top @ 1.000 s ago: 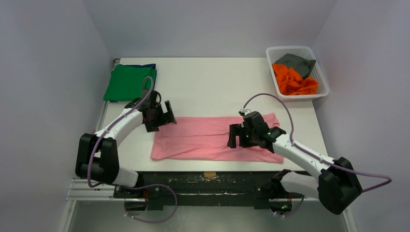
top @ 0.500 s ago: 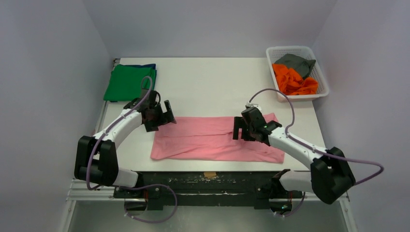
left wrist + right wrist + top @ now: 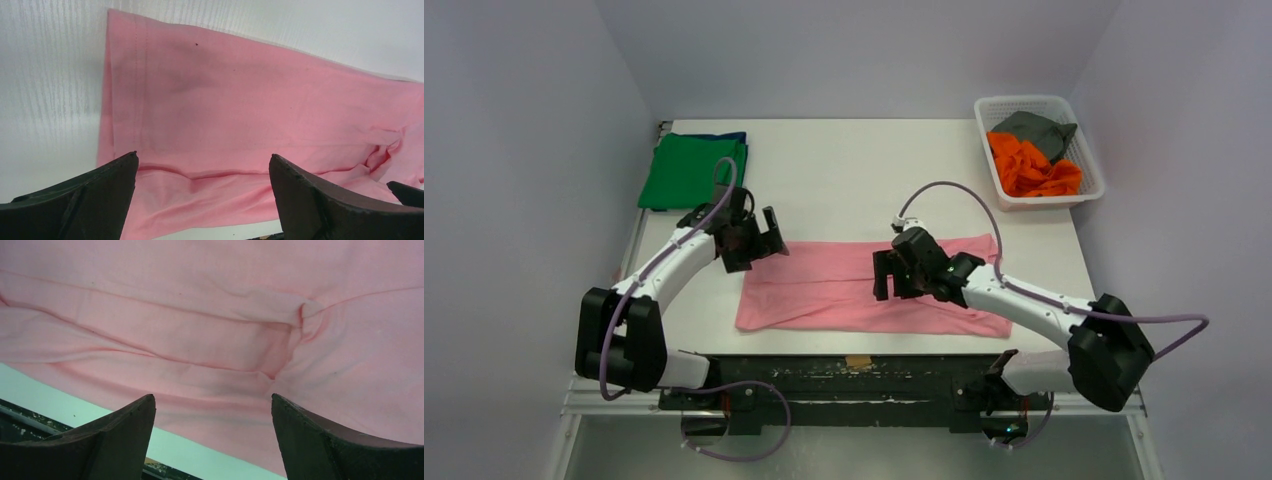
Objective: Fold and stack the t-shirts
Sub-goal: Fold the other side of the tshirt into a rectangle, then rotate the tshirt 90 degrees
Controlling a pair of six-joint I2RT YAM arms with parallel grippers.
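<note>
A light pink t-shirt (image 3: 834, 285) lies on the table, folded into a long strip that runs left to right. My left gripper (image 3: 767, 240) hangs open above its far left corner and holds nothing. In the left wrist view the pink t-shirt (image 3: 240, 115) fills the space past my left gripper (image 3: 204, 160). My right gripper (image 3: 892, 278) hovers open over the right-middle of the strip. The right wrist view shows wrinkled pink t-shirt (image 3: 215, 340) beyond my right gripper (image 3: 212, 400). A folded green t-shirt (image 3: 689, 170) lies on a dark blue one (image 3: 736, 137) at the back left.
A white mesh basket (image 3: 1087, 160) at the back right corner holds an orange t-shirt (image 3: 1029, 165) and a grey t-shirt (image 3: 1036, 128). The table's near edge (image 3: 854, 350) runs just below the pink strip, and the white table (image 3: 864, 180) stretches behind it.
My right gripper has moved left along the pink strip, a short way toward its middle. The left gripper has stayed put. The shirt has not shifted.
</note>
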